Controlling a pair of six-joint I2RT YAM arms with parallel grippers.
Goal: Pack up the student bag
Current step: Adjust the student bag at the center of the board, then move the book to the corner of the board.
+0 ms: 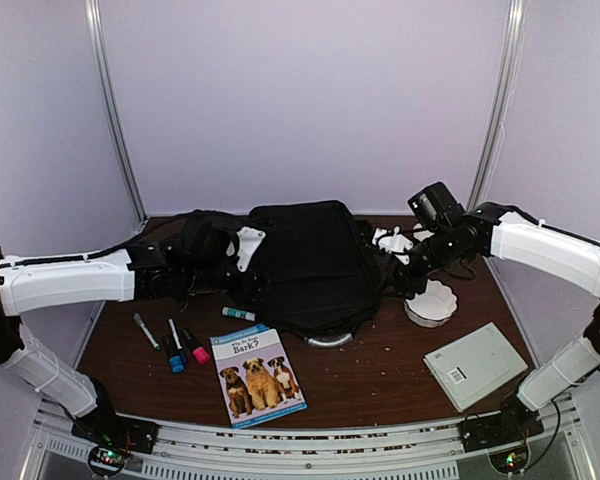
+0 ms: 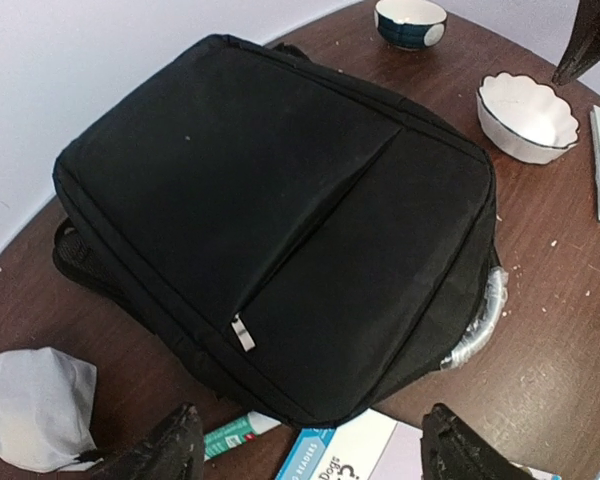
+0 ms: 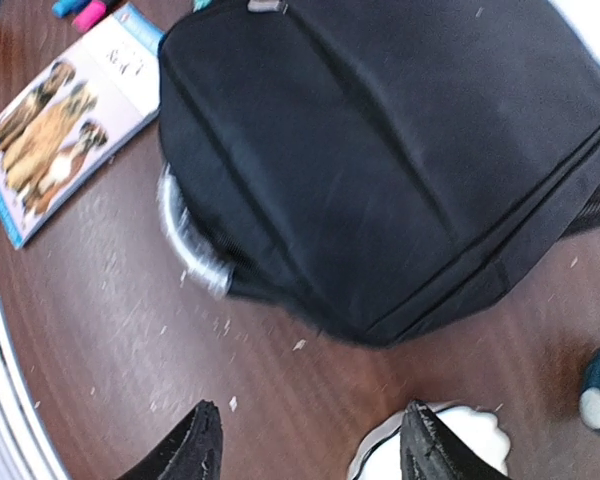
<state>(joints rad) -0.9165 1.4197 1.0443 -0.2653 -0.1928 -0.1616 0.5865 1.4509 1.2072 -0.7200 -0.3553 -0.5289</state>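
Observation:
The student bag is a large black backpack lying flat at the middle of the table, closed, with its grey-silver handle toward the near edge. In the left wrist view the bag fills the frame, with a silver zipper pull on its front pocket. My left gripper is open and empty, above the bag's left near edge. My right gripper is open and empty at the bag's right side, over bare table between the bag and a white bowl.
A dog book, three markers and a green glue stick lie near left. The white bowl and a pale notebook lie right. A grey cloth and a blue bowl also show.

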